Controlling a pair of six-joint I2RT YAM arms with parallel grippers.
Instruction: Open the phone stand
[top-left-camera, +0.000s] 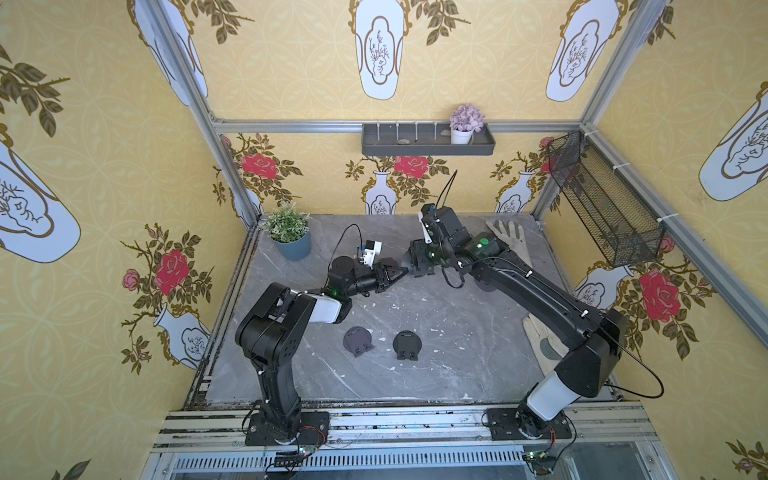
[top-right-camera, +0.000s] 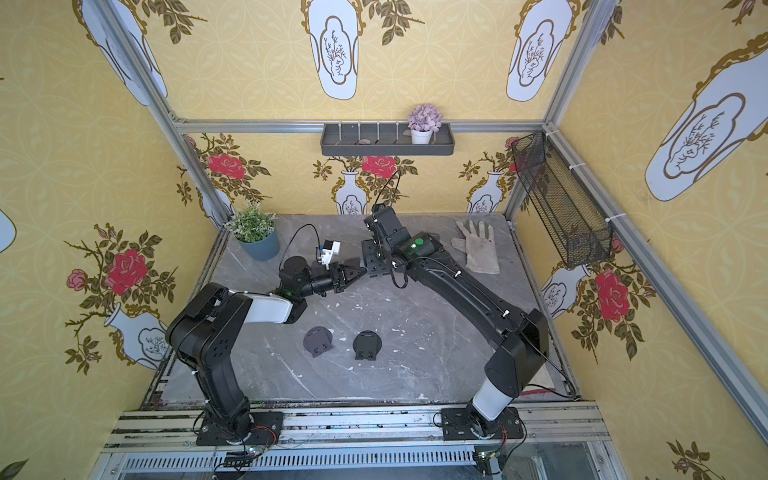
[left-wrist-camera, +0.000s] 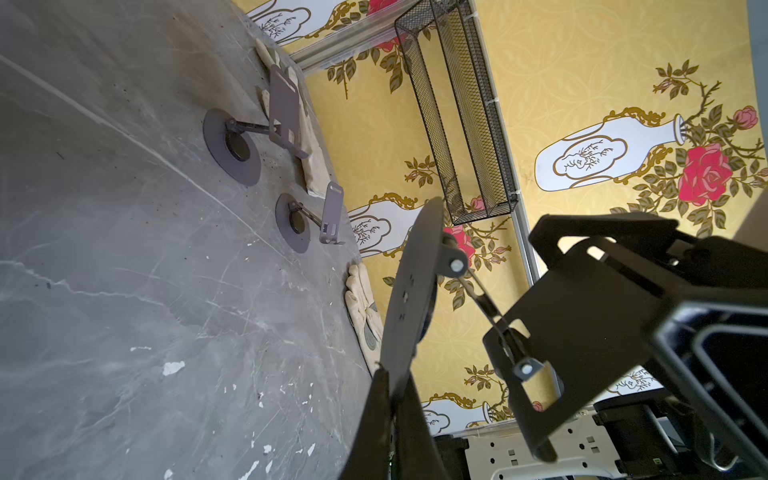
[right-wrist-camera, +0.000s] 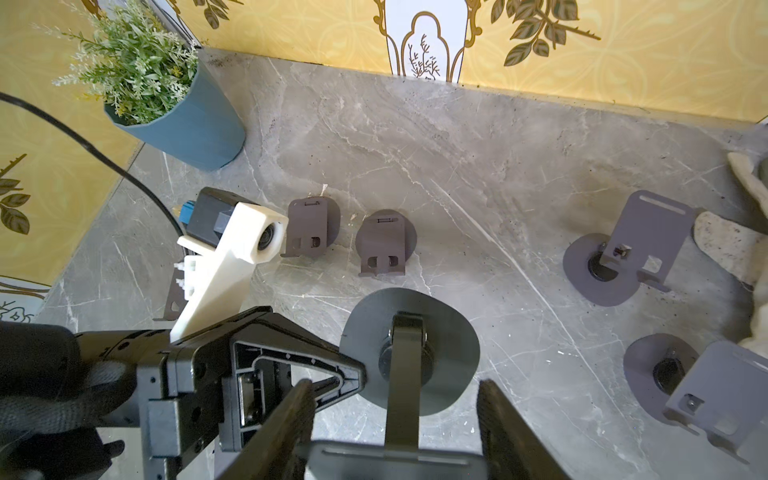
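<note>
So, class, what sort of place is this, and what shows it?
Probably a staged robot test cell, not a home: left arm and right arm bolted to a metal rail, aluminium framing holding wallpaper panels, and a marble-look tabletop.

Dark grey phone stand (right-wrist-camera: 451, 347), grey-veined marble tabletop (right-wrist-camera: 457, 166)

yellow floral walls (top-left-camera: 299, 75), marble tabletop (top-left-camera: 457, 332)
</note>
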